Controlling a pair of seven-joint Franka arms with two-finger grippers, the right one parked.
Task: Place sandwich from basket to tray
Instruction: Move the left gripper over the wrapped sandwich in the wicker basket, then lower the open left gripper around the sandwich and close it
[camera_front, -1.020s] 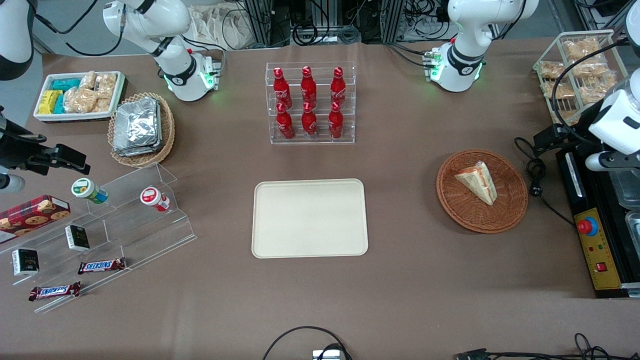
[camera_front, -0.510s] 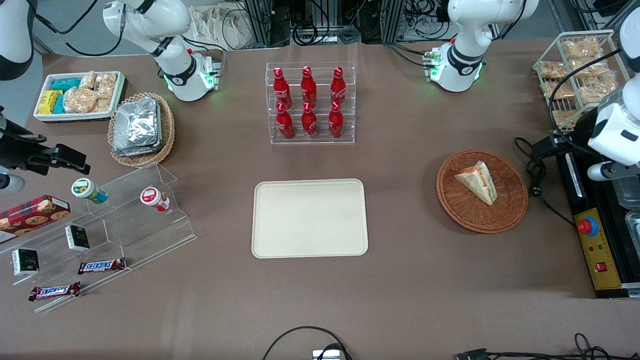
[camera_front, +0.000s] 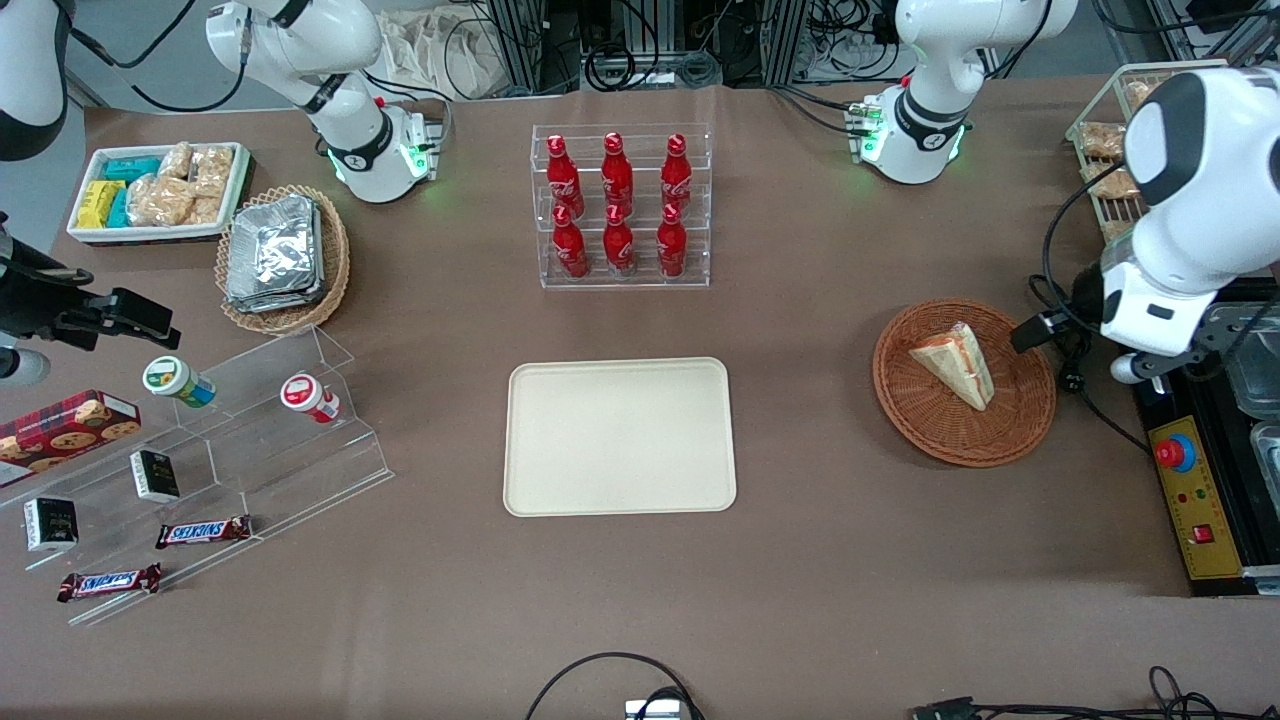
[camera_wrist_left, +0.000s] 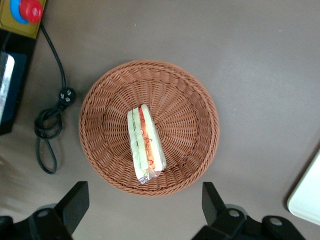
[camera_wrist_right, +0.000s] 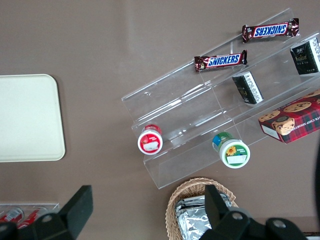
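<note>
Sandwich (camera_wrist_left: 145, 144) in basket (camera_wrist_left: 196, 100), end effector (camera_wrist_left: 145, 210) open above

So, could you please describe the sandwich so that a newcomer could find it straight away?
Start at the cream tray mid-table, then look toward the working arm's end for the reddish-brown basket. The sandwich lies in it, a clear-wrapped white-bread wedge with red and green filling; the open gripper hovers above.

Snacks and drinks on the brown tabletop (camera_front: 820, 560).
Six red bottles (camera_front: 618, 205) stand in a clear rack near the edge farthest from the front camera; chocolate bars (camera_front: 204, 531) lie on clear steps toward the parked arm's end.
</note>
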